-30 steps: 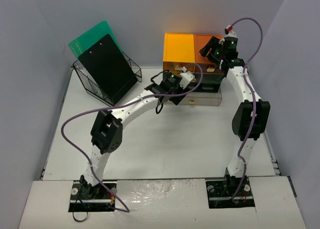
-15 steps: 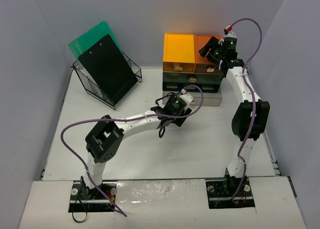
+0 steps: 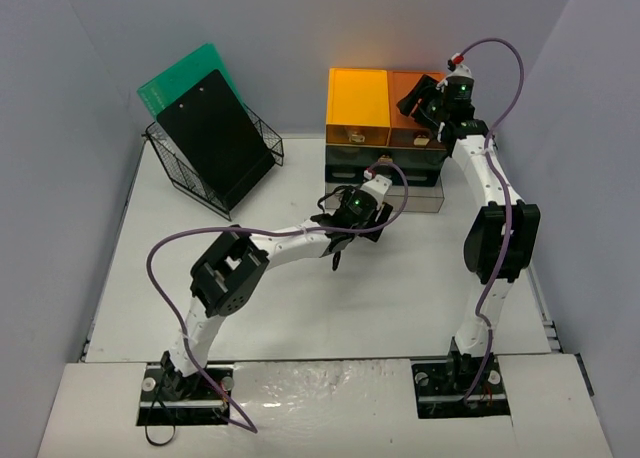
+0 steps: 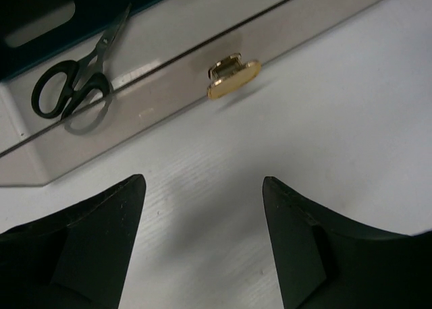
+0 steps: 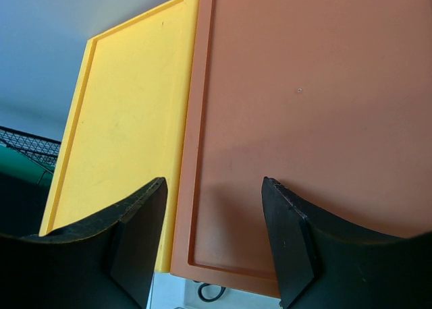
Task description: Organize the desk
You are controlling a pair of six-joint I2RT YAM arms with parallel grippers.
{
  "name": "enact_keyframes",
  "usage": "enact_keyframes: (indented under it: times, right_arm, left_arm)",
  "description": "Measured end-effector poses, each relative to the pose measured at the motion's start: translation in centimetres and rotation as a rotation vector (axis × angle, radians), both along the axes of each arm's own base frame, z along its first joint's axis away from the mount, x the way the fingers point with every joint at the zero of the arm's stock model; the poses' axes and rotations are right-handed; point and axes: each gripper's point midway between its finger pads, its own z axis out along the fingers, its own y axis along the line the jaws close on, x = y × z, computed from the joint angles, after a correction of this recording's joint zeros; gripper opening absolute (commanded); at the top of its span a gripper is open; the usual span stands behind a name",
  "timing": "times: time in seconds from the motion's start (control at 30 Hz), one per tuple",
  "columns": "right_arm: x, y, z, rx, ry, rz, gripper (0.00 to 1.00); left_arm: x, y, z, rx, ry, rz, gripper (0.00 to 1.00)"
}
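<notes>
Desk (image 3: 300, 308): white, grey walls around it; drawer unit (image 3: 380, 158) at its far edge.
Left gripper (image 4: 202, 187): jaws wide, empty, low on the desk near the knob (image 4: 233, 77).
Right gripper (image 5: 212, 187): parted, empty, over the orange lid (image 5: 304, 120).
Risk: I approach skewed; fingers may slip off the knob and jolt the drawer (image 4: 304, 22) holding scissors (image 4: 77, 86).
</notes>
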Motion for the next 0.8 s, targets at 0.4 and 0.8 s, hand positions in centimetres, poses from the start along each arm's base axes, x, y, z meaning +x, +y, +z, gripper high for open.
enact_keyframes:
  times: [0.4, 0.8]
  right_arm:
    - [-0.1, 0.1, 0.0, -0.016, -0.005, 0.008, 0.56]
    - [-0.1, 0.1, -0.1, -0.024, -0.006, 0.01, 0.56]
  left_arm:
    - [6.0, 0.7, -3.4, -0.088, 0.004, 0.048, 0.75]
    - [11.1, -2.3, 1.1, -0.169, -0.133, 0.02, 0.78]
